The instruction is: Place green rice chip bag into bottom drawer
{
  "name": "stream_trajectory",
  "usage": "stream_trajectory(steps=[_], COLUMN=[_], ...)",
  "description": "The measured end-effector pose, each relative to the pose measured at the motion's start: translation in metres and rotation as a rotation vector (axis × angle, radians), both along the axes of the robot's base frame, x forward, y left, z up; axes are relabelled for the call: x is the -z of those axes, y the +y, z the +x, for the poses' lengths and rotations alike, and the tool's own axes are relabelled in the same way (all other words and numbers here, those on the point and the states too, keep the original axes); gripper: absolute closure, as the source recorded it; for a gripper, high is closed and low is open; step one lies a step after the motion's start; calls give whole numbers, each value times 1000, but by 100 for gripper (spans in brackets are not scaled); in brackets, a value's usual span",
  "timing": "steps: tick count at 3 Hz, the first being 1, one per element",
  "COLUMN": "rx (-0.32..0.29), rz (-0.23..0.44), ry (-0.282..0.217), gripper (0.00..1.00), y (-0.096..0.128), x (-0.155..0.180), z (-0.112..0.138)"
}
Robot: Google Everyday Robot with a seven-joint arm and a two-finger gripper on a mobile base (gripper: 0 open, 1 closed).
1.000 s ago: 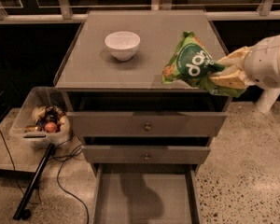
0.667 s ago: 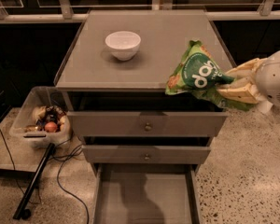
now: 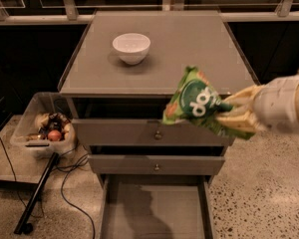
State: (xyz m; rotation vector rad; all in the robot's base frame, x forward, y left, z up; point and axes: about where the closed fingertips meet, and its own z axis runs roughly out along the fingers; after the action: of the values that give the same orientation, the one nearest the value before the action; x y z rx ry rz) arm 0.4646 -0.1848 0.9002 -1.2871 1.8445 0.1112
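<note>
Your arm [image 3: 285,108] reaches in from the right edge, roughly level, w/ the tool [image 3: 230,114] out in front of the cabinet at approx. top-drawer height. The tool's pinching the green rice chip bag [image 3: 193,101] by its right end. The bag sticks out to the left, tilted, in the air just off the tabletop [image 3: 189,44] front edge. The bottom drawer [image 3: 154,215] stands open below and left of it. A white bowl [image 3: 131,47] sits on the tabletop.

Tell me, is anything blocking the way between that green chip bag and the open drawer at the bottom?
Nothing visible does. The gripper, at the right, holds the green rice chip bag in the air, and the bottom drawer stands pulled out below it, its floor bare.
</note>
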Motion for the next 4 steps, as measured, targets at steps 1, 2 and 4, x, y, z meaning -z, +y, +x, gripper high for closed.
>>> stream_trajectory(steps=[1, 2, 4], rx=[-65, -100, -81], rz=[18, 19, 76], ry=[74, 121, 124], gripper=[100, 100, 100], y=[40, 67, 95], x=[50, 107, 221], z=[-32, -54, -45])
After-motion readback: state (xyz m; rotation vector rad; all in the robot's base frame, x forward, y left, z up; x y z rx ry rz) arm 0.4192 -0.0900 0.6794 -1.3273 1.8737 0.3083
